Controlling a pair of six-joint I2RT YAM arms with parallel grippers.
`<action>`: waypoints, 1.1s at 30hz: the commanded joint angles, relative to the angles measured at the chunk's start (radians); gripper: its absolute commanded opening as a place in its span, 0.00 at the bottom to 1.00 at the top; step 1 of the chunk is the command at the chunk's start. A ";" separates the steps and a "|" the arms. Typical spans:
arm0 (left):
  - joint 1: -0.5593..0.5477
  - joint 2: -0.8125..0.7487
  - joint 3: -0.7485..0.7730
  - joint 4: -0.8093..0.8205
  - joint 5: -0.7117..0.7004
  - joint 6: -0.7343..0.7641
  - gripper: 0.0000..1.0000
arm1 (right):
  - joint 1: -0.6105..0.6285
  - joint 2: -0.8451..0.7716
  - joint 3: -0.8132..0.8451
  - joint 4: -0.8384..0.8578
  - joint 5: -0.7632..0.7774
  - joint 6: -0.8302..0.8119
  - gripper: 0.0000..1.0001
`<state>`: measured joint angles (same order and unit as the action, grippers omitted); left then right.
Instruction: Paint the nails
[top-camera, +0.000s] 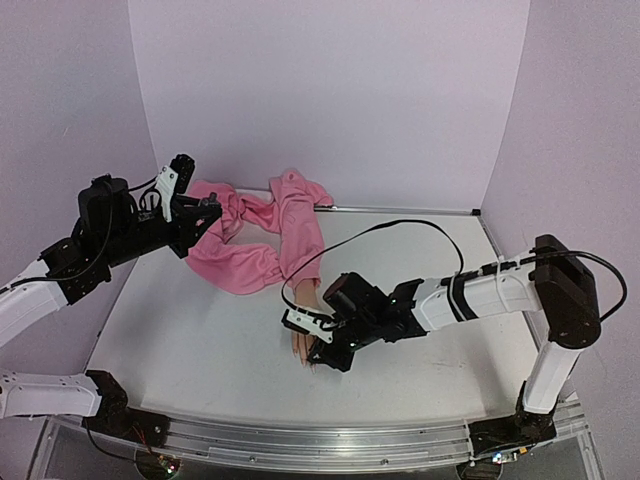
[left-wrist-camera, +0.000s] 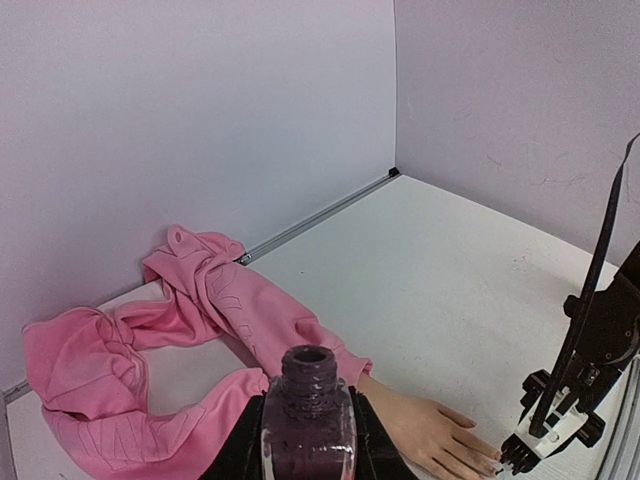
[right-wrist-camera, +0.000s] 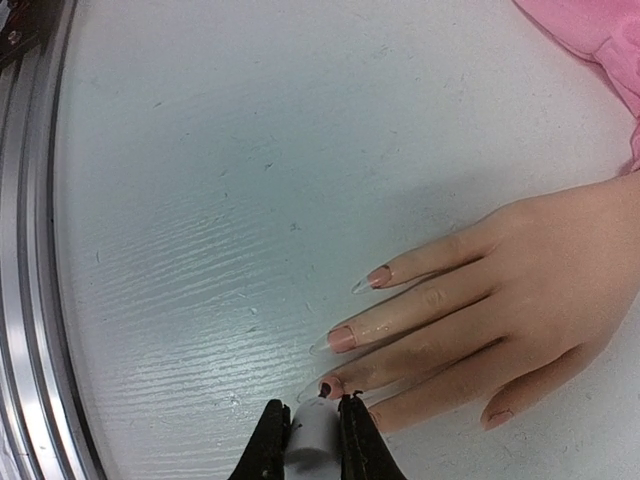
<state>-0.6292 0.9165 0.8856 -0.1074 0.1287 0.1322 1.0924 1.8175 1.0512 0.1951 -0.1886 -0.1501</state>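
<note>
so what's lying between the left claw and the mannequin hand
The pink cloth, bunched between the left claw and the mannequin hand; the top view shows it best.

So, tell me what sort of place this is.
Probably a robotics lab test booth, not a salon: plain lilac walls enclose a white table, two robot arms sit on a metal rail at its edge, and the nails belong to a mannequin hand.

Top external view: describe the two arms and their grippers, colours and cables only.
Both arms have white links with black joint housings. The left arm ends in a black left gripper with a white part. The right arm carries a looping black cable; its right gripper is black with a white piece.
</note>
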 joint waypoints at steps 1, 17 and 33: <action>0.002 -0.014 0.004 0.052 0.000 0.008 0.00 | 0.010 0.015 0.006 -0.014 0.019 -0.008 0.00; 0.002 -0.012 0.004 0.052 0.001 0.006 0.00 | 0.013 0.014 0.005 -0.016 0.061 -0.008 0.00; 0.002 -0.014 0.004 0.052 0.003 0.005 0.00 | 0.021 0.018 0.003 -0.018 0.038 -0.016 0.00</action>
<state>-0.6292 0.9165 0.8856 -0.1074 0.1287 0.1318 1.1072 1.8317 1.0512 0.1947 -0.1417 -0.1574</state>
